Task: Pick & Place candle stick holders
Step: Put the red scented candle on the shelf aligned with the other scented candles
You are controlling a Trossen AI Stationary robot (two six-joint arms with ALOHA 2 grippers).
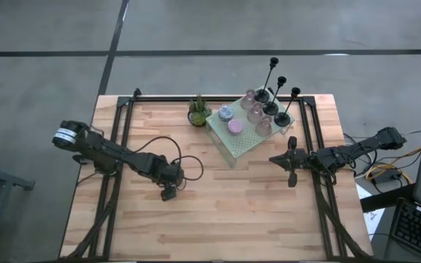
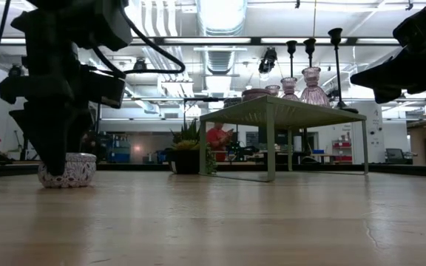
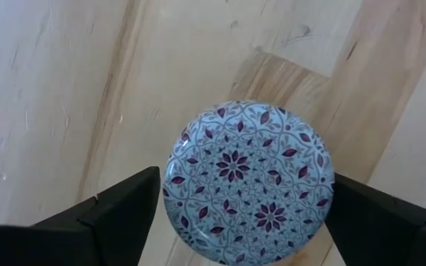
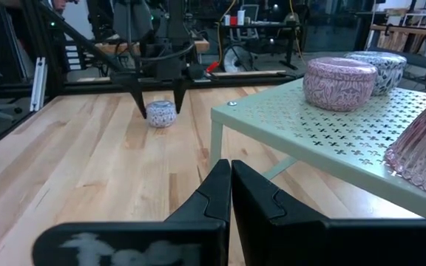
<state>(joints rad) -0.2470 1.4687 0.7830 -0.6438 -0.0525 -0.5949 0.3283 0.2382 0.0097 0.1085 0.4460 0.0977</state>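
Note:
A small round holder with a pale blue top and purple flower pattern stands on its base on the wooden table, left of the middle. My left gripper points down over it, open, one finger on each side of it; no touch shows. From across the table, the right wrist view shows the same holder between those fingers. My right gripper hangs shut and level at the table's right, beside the platform. On the platform stand three black stemmed holders, pinkish glass cups and two round holders.
The pale green perforated platform stands on thin legs at the table's far right of middle. A small potted plant sits just left of it. Black frame rails run along the table's left, right and far sides. The near half of the table is bare wood.

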